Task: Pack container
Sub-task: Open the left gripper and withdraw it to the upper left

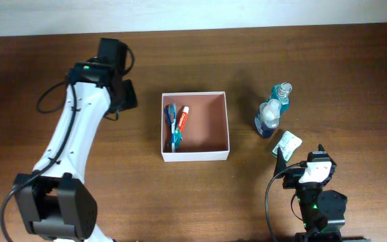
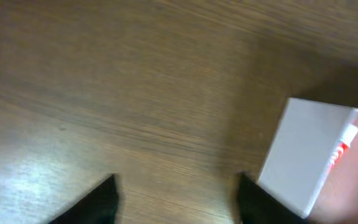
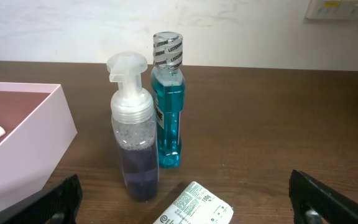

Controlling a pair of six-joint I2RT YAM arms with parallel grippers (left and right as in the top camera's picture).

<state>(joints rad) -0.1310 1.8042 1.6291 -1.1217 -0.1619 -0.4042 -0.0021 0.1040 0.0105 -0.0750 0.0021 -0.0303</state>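
While left gripper and right gripper gape empty, the teal bottle (cap) reads LISTERINE.

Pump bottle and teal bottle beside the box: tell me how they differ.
The pump bottle has a clear pump head; the teal bottle has a printed wrap over its cap. The pump bottle holds purplish liquid; the teal bottle holds teal liquid up to its neck. Both stand upright on the table, outside the container.

Container white outside, reddish-brown inside; mouthwash bottle teal; pump bottle purple liquid; table brown woodgrain.
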